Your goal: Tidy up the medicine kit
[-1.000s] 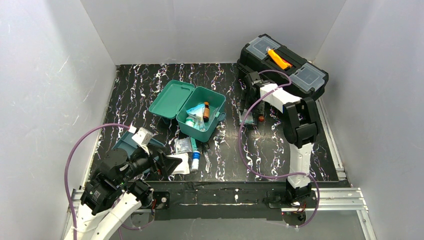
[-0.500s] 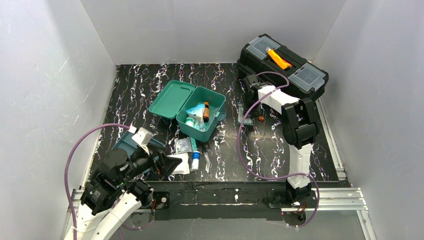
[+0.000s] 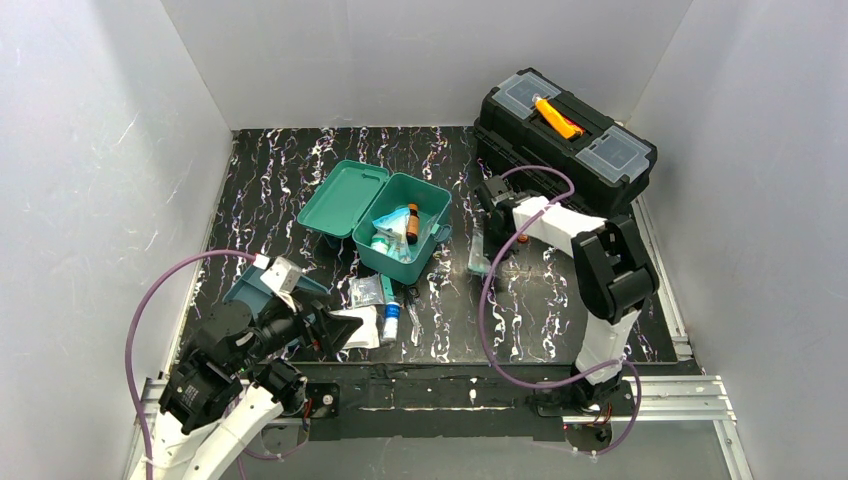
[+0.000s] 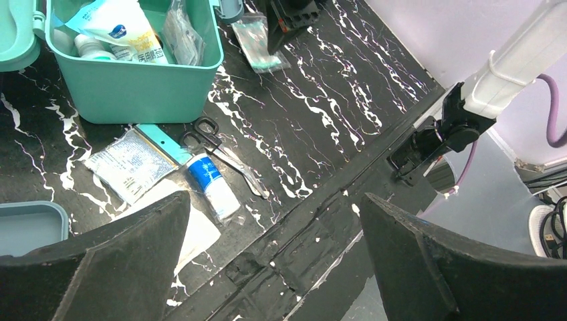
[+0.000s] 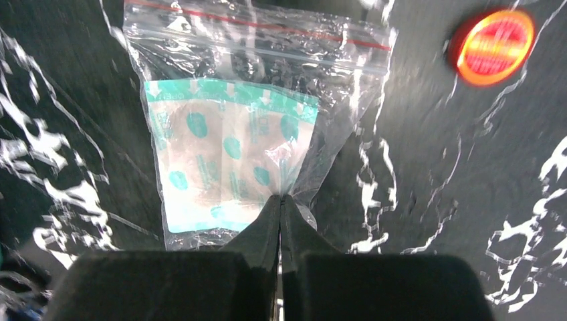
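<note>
The medicine kit (image 3: pixel 432 208), a teal box, stands open in mid-table with its lid (image 3: pixel 342 198) laid back to the left. Inside it are a brown bottle (image 3: pixel 412 222), a tube and packets. My right gripper (image 5: pixel 281 198) is shut on the lower edge of a clear zip bag (image 5: pixel 227 147) of teal-patterned plasters, right of the kit; in the top view the right gripper (image 3: pixel 495 236) has the zip bag (image 3: pixel 478 258) below it. My left gripper (image 4: pixel 274 197) hovers open and empty near the front left, over the table edge.
A black toolbox (image 3: pixel 565 130) with an orange handle stands at the back right. An orange-capped bottle (image 5: pixel 493 47) lies just beyond the bag. In front of the kit lie scissors (image 4: pixel 214 144), a blue-and-white tube (image 4: pixel 210 187) and a gauze packet (image 4: pixel 130 164). A darker tray (image 3: pixel 255 288) sits front left.
The right gripper has closed on the zip bag, and its arm has swung toward the near side with the bag. The left arm has barely moved.
</note>
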You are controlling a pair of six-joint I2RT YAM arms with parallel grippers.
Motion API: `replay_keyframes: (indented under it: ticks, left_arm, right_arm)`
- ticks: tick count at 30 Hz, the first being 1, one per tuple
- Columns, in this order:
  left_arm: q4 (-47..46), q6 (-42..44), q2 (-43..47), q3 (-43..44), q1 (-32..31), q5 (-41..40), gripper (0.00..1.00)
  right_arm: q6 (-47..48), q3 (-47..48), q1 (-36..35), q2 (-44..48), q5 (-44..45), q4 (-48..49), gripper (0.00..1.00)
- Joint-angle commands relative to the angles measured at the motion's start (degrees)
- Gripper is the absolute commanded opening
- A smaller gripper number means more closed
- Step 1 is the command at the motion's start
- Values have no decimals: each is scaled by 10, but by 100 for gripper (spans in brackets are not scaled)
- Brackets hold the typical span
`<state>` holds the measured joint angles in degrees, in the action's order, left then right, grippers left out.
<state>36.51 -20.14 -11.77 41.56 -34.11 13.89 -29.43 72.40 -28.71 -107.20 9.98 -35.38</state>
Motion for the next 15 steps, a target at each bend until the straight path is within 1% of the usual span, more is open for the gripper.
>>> replay_keyframes:
  ticks: [1,8,13,15]
  left_arm:
    - [4,1,6,-3,0,-9,98]
    - [5,0,8,-3,-1,-14,98]
    - [5,-1,6,-3,0,-17,98]
    - [5,-1,4,-3,-1,-18,98]
  right_arm:
    - [-25,-59,-24,62,-5,0,1]
    - [-57,-136,-75,182,-17,11,1]
    - [-87,-188,-135,247,-26,10,1]
    - [-104,-214,-171,268,-31,11,1]
